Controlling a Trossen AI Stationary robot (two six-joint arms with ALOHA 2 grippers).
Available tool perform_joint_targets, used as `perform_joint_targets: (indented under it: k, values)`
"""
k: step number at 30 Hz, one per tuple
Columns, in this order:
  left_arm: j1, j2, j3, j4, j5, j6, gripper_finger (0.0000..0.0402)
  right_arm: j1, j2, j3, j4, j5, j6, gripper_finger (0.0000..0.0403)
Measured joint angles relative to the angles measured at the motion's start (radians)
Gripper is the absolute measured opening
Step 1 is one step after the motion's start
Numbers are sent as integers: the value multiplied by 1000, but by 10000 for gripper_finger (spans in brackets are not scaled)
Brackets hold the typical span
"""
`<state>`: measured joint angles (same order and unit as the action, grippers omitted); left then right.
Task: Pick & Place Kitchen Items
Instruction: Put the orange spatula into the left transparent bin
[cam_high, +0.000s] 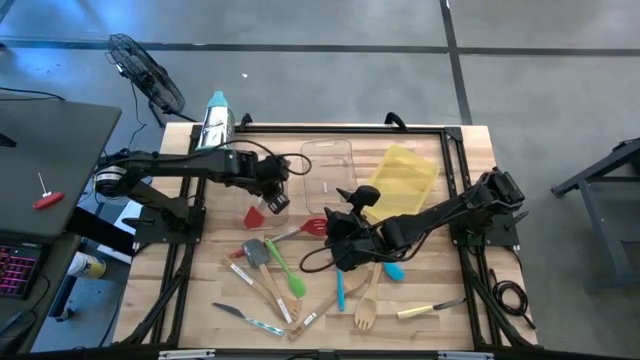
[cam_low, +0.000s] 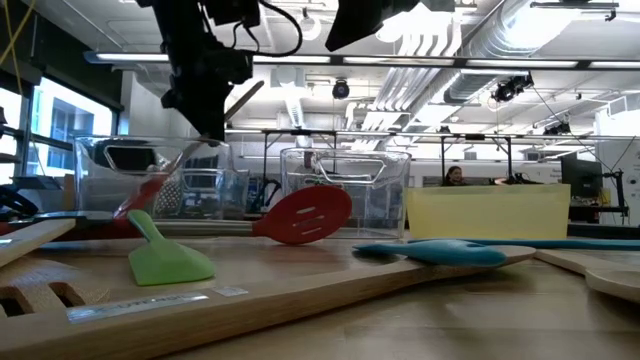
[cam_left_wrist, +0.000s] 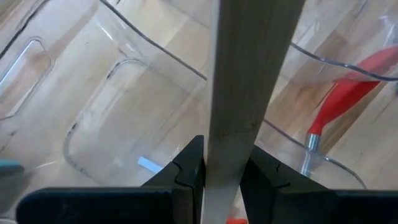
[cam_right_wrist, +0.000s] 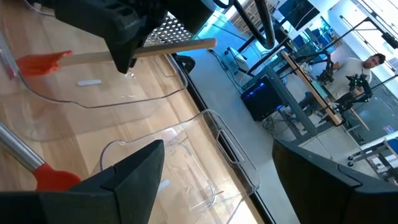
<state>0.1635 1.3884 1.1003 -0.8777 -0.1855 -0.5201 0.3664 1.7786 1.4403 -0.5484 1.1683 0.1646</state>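
Note:
My left gripper (cam_high: 272, 197) is shut on a spatula with a red head (cam_high: 254, 215) and a wooden handle, over the left one of two clear bins. The spatula slants head down; I cannot tell if the head touches the table. My right gripper (cam_high: 340, 210) hangs open and empty to the right of it, near the red slotted spatula (cam_high: 312, 228). Flat on the table's near half lie several other utensils, among them a grey spatula (cam_high: 255, 250), a green spatula (cam_high: 290, 275) and a teal one (cam_high: 393, 270). My left gripper pinches the wooden handle (cam_left_wrist: 231, 134) between its two fingers, about midway along it (cam_right_wrist: 146, 53). The fingers slant steeply down from above and lie across the handle. The spatula is tilted, with its red head (cam_low: 135, 208) low and its free handle end (cam_low: 258, 88) up.
A yellow bin (cam_high: 405, 175) stands right of the clear bins. A steel cylinder with a teal cap (cam_high: 215, 120) lies at the far left edge. A wooden fork (cam_high: 365, 310) and a knife (cam_high: 430, 310) lie near the front. Black rails frame the table.

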Motion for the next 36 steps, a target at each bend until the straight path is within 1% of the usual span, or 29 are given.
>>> perform_joint_targets:
  k: [7,16,24,36]
  values:
    - [0,0,-26,14,-4,-8,66,0,0,0,0,0,13,293]
    - [1,0,-27,2,-18,-44,66,0,0,0,1,0,16,293]
    - [0,0,-27,-37,-75,-64,69,0,0,0,1,-14,16,293]
    - [0,1,-27,-46,-73,-61,76,0,0,0,1,-19,22,293]
